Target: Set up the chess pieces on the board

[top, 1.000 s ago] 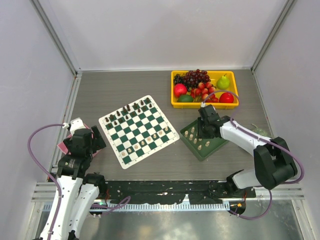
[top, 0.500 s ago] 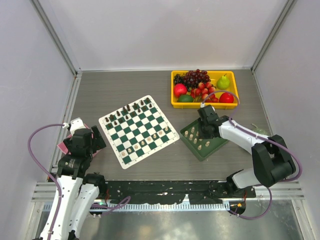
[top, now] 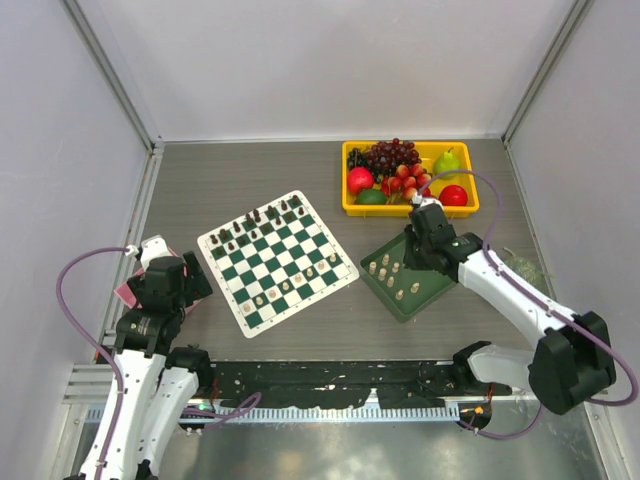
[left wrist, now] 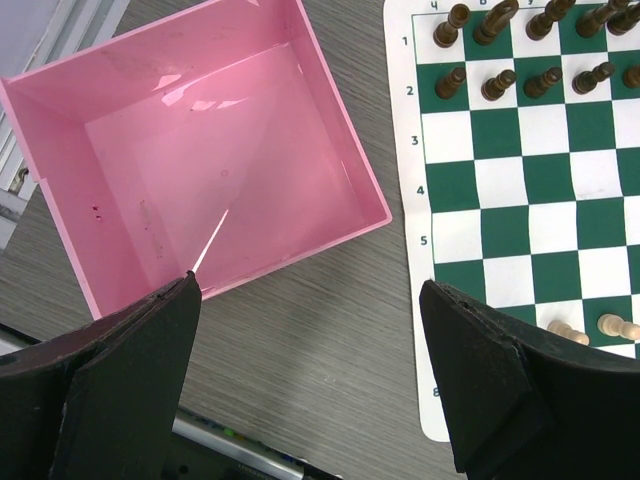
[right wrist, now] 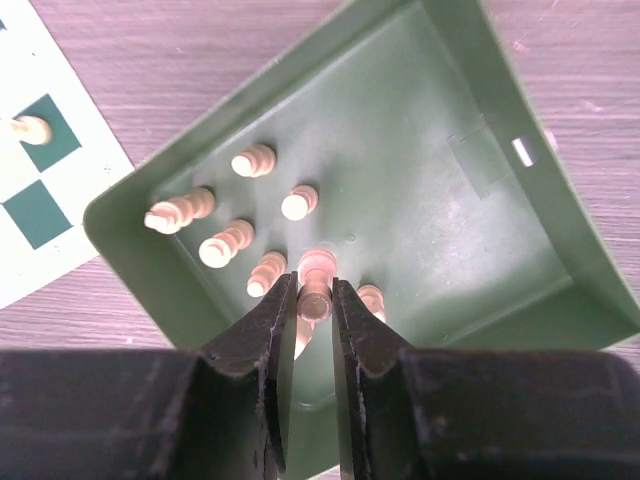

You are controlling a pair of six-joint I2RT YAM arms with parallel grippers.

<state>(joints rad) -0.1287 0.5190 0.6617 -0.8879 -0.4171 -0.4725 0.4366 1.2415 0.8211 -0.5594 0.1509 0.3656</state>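
Observation:
Several cream chess pieces (right wrist: 225, 245) stand in a dark green tray (right wrist: 470, 250), which lies right of the board (top: 277, 262). My right gripper (right wrist: 314, 300) has risen above the tray and is shut on one cream piece (right wrist: 317, 270), pinching its top between both fingers. From above, the right gripper (top: 410, 260) hangs over the tray (top: 432, 290). Dark pieces (top: 255, 218) fill the board's far rows and a few cream pieces (top: 300, 278) stand on its near rows. My left gripper (left wrist: 308, 290) is wide open over bare table between a pink box (left wrist: 200, 150) and the board's edge (left wrist: 430, 300).
A yellow tray (top: 400, 210) with grapes, apples and a pear sits behind the green tray. The pink box (top: 128, 292) rests at the left edge beside my left arm. Grey walls close in the table on three sides.
The right gripper's fingers have closed onto a cream piece in the green tray, and the right arm has shifted a little to the right. The left arm has not moved.

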